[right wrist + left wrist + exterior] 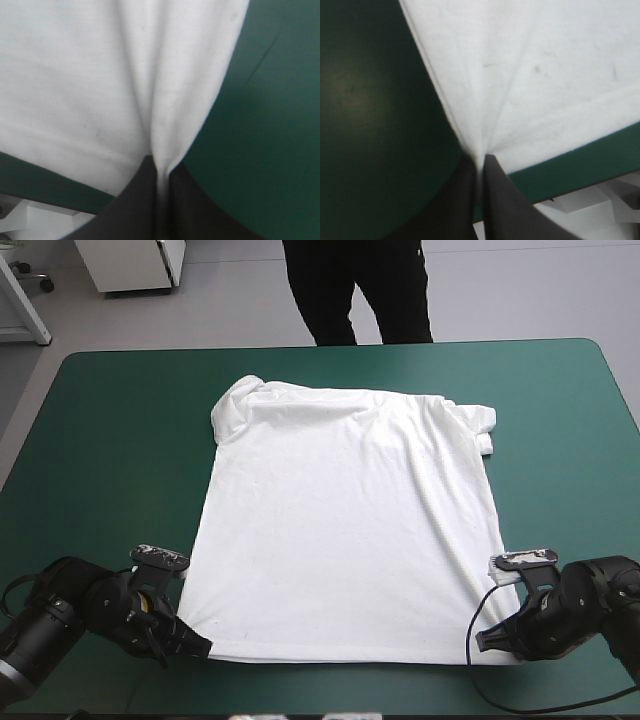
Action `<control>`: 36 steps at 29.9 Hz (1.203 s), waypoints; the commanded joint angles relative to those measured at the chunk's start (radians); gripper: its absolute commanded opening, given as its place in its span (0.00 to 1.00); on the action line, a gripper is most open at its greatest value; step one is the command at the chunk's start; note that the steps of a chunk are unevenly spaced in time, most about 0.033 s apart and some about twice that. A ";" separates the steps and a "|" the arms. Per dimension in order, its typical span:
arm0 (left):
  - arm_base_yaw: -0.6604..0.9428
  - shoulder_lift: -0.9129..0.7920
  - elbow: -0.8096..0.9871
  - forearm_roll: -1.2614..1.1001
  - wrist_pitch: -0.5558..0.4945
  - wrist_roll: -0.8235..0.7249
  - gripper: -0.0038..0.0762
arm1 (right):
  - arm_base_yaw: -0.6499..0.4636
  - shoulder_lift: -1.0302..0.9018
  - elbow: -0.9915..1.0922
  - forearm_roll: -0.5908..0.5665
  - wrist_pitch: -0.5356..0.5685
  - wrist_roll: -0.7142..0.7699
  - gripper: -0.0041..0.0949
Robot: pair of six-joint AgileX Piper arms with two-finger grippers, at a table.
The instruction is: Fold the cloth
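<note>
Nearest: left gripper (205,648) and right gripper (482,640), each with two broad black fin-shaped fingers, set low at 7 and 5 o'clock on the table.

1. Table (100,440): wide top with rounded corners under a teal-green cover. Bare cover shows on every side of the garment.

2. T-shirt (345,520): white, short-sleeved, soft fabric. It is spread flat at the table's centre, neck end toward 12 o'clock and hem toward 6 o'clock. The cloth is bunched at the 11 and 1 o'clock corners. The hem runs roughly parallel to the near table edge and just inside it.

3. Left gripper, wrist view (481,159): fingers all but closed, pinching the 7 o'clock hem corner. Creases fan out across the fabric from the pinch.

4. Right gripper, wrist view (159,164): fingers likewise nearly closed, clamping the 5 o'clock hem corner. One raised fold runs from the pinch along the side edge.
</note>
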 commanded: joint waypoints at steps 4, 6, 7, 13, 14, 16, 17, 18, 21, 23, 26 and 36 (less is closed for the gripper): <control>-0.008 -0.009 -0.021 -0.007 0.030 -0.010 0.26 | 0.002 -0.009 -0.018 -0.018 -0.006 0.000 0.31; -0.008 -0.009 -0.021 -0.020 0.036 -0.010 0.31 | 0.002 -0.009 -0.018 -0.018 -0.001 0.000 0.39; -0.008 -0.009 -0.021 -0.024 0.041 -0.010 0.34 | 0.002 -0.009 -0.020 -0.018 0.001 0.008 0.43; -0.008 -0.009 -0.119 -0.023 0.062 -0.012 0.43 | 0.002 -0.009 -0.131 -0.023 -0.012 0.048 0.50; -0.008 -0.007 -0.158 -0.008 0.047 -0.014 0.44 | 0.002 -0.009 -0.166 -0.032 -0.028 0.059 0.50; -0.008 0.000 -0.231 0.047 -0.001 -0.044 0.46 | 0.002 -0.009 -0.227 -0.075 -0.080 0.101 0.50; -0.008 0.012 -0.273 0.084 -0.033 -0.058 0.48 | 0.002 -0.007 -0.258 -0.108 -0.120 0.131 0.50; -0.008 0.029 -0.313 0.127 -0.063 -0.078 0.50 | 0.002 0.000 -0.289 -0.143 -0.156 0.156 0.50; -0.008 0.104 -0.425 0.248 -0.130 -0.126 0.54 | 0.000 0.040 -0.366 -0.223 -0.219 0.202 0.50; -0.006 0.180 -0.495 0.303 -0.147 -0.126 0.55 | 0.000 0.083 -0.416 -0.243 -0.232 0.202 0.50; -0.006 0.297 -0.590 0.350 -0.149 -0.128 0.56 | 0.000 0.148 -0.485 -0.248 -0.239 0.191 0.50; 0.093 0.602 -0.828 0.329 -0.171 -0.118 0.56 | 0.000 0.299 -0.660 -0.267 -0.281 0.157 0.50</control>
